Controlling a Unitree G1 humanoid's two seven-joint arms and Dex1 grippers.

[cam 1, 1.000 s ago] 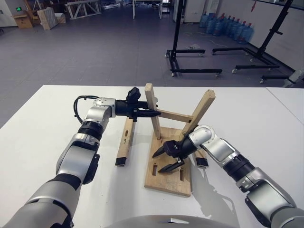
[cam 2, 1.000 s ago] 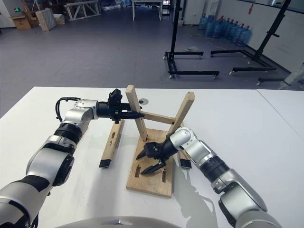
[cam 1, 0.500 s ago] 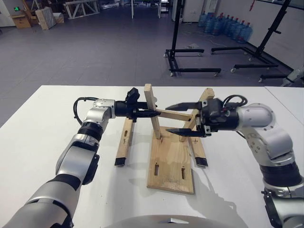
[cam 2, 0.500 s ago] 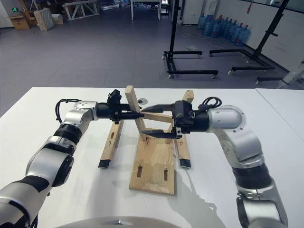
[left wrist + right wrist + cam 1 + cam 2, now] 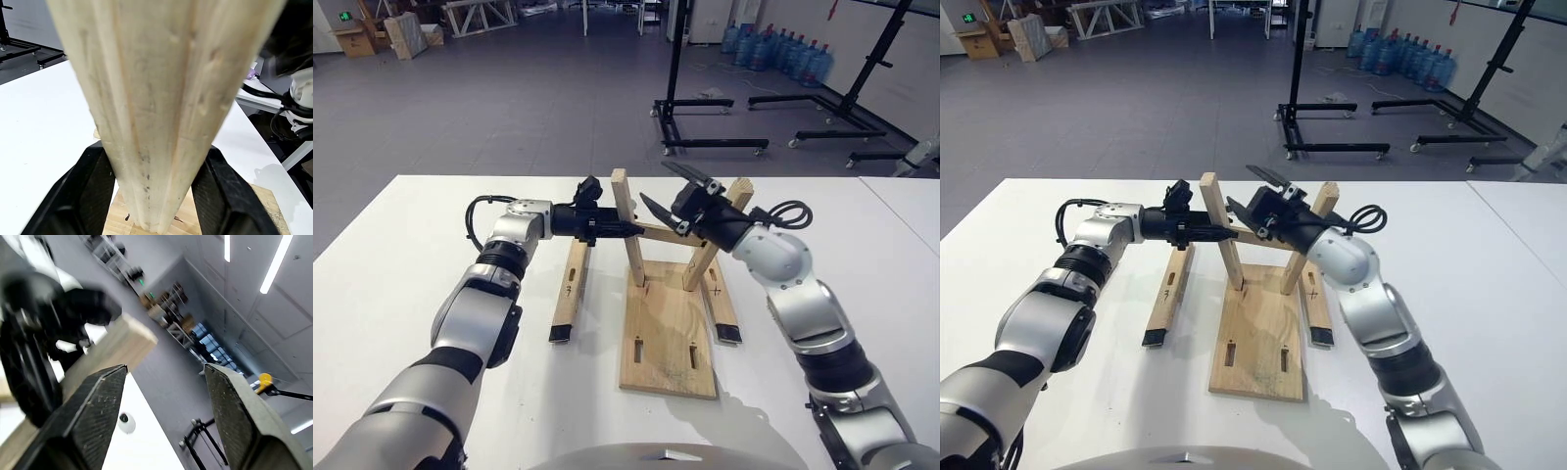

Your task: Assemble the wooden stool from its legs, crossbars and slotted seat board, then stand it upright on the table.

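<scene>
So | left end effector (image 5: 619,228) is pinching the upright leg (image 5: 626,230) standing on the seat board's (image 5: 671,338) far end | right end effector (image 5: 653,182) is hovering spread, higher over that same end | leg could be tipping if the pinch slackens

Silver arm shells (image 5: 475,323), black joints (image 5: 495,262), looped black cables (image 5: 473,210), likely rubber-sheathed.
</scene>
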